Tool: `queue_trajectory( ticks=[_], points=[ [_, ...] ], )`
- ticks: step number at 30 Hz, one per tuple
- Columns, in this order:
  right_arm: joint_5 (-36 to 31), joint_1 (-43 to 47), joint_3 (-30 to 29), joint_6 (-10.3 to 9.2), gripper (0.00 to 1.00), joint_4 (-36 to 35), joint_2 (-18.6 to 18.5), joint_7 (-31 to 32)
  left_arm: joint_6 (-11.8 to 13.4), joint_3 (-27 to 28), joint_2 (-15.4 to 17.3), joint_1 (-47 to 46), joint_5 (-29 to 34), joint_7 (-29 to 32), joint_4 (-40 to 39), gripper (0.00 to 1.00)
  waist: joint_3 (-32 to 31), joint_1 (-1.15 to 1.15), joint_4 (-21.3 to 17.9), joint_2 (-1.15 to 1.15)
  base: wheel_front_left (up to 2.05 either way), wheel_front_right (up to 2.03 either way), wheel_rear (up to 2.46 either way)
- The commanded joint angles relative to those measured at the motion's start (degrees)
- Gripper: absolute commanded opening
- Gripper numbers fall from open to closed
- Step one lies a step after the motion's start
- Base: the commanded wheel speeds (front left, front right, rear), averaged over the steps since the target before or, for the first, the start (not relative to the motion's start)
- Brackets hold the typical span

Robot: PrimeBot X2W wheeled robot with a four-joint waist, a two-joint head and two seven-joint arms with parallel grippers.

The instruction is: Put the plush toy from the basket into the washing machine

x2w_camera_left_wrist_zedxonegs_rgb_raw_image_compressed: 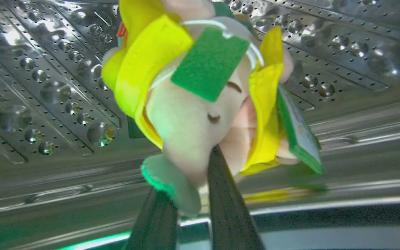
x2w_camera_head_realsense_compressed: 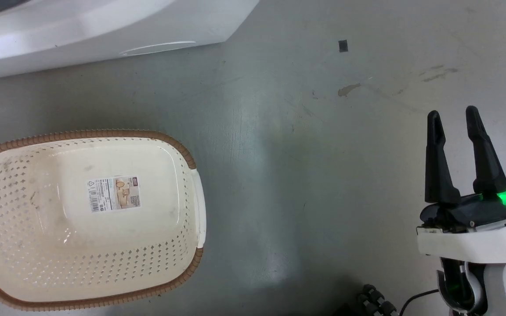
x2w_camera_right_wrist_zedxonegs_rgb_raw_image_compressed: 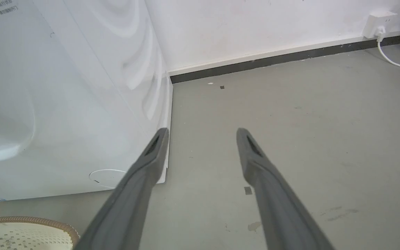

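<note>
Plush toy (x2w_camera_left_wrist_zedxonegs_rgb_raw_image_compressed: 193, 114) pinched tight between fingers of left gripper (x2w_camera_left_wrist_zedxonegs_rgb_raw_image_compressed: 189, 173), inside shiny perforated drum (x2w_camera_left_wrist_zedxonegs_rgb_raw_image_compressed: 30, 86) of washing machine (x2w_camera_head_realsense_compressed: 81, 30). Right gripper (x2w_camera_head_realsense_compressed: 453, 116) spread wide, holding nothing, above grey floor (x2w_camera_head_realsense_compressed: 301, 175). Basket (x2w_camera_head_realsense_compressed: 193, 166) on floor, near front of washing machine, with paper label (x2w_camera_head_realsense_compressed: 113, 194) on its bottom.

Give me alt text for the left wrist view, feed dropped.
The left hand holds the plush toy inside the washing machine, its dark fingers clamped on the toy's lower edge. The toy's yellow clothing and green tag face the camera, with the shiny perforated drum behind.
</note>
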Motion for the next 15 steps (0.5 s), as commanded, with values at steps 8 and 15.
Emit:
queue_trajectory(
  ticks=[8, 15],
  points=[
    [-1.26, -1.12, -1.16, 0.05, 1.00, 0.16, -0.01, -0.25, -0.17, -1.45, -0.73, 1.46, 0.48, -6.62, 4.02, 1.00, -3.01, -0.01, 1.30, 0.00, 0.00, 0.00, 0.00],
    [-1.31, -0.04, -2.58, 0.05, 1.00, 0.71, -0.01, -0.25, -0.21, -2.27, -4.01, 8.52, -2.11, -15.84, 5.85, 1.00, -11.58, -0.01, 3.84, 0.00, 0.00, 0.00, 0.00]
  ],
)
